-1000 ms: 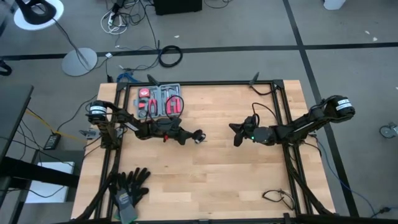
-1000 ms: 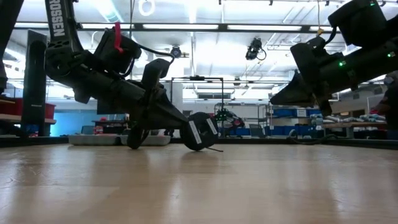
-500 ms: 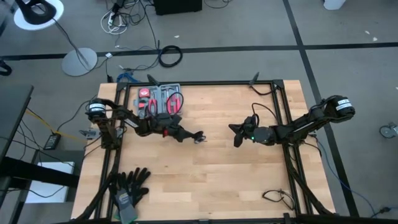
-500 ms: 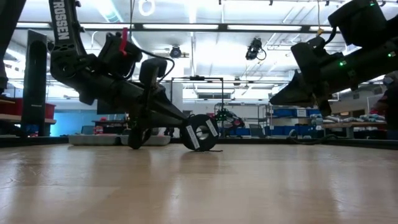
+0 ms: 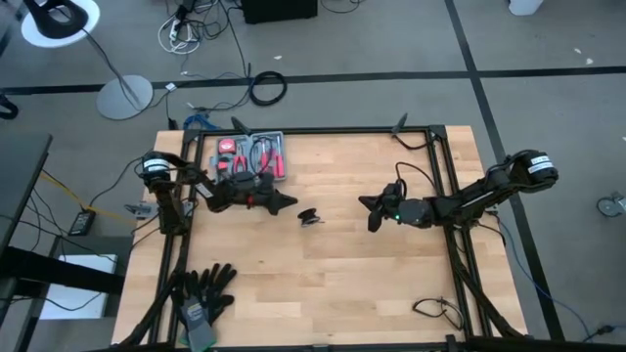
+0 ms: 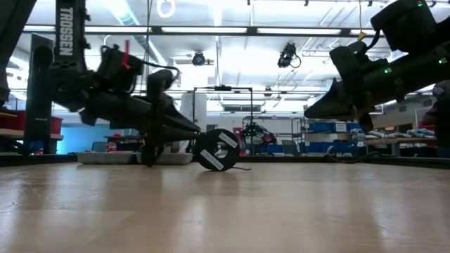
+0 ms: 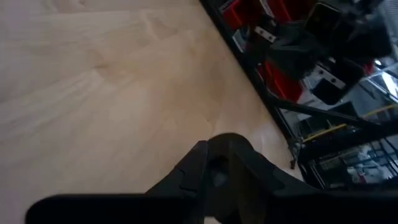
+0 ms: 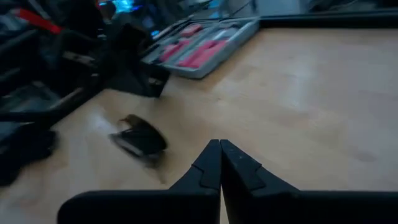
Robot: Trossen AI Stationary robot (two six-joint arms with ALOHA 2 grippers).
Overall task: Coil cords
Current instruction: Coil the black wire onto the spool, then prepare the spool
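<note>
We see the coiled cord (image 5: 309, 217) lying free mid-bench, just beyond our left claw (image 5: 290, 203) — nearly closed, empty. Our right claw (image 5: 369, 213) hovers farther off, shut, empty — left is nearer.

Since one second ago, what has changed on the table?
The left gripper let go of the round black disc and drew back toward the tool kit; the disc now lies alone on the wooden table. The right gripper stayed hovering, fingers shut. Gloves unmoved.
</note>
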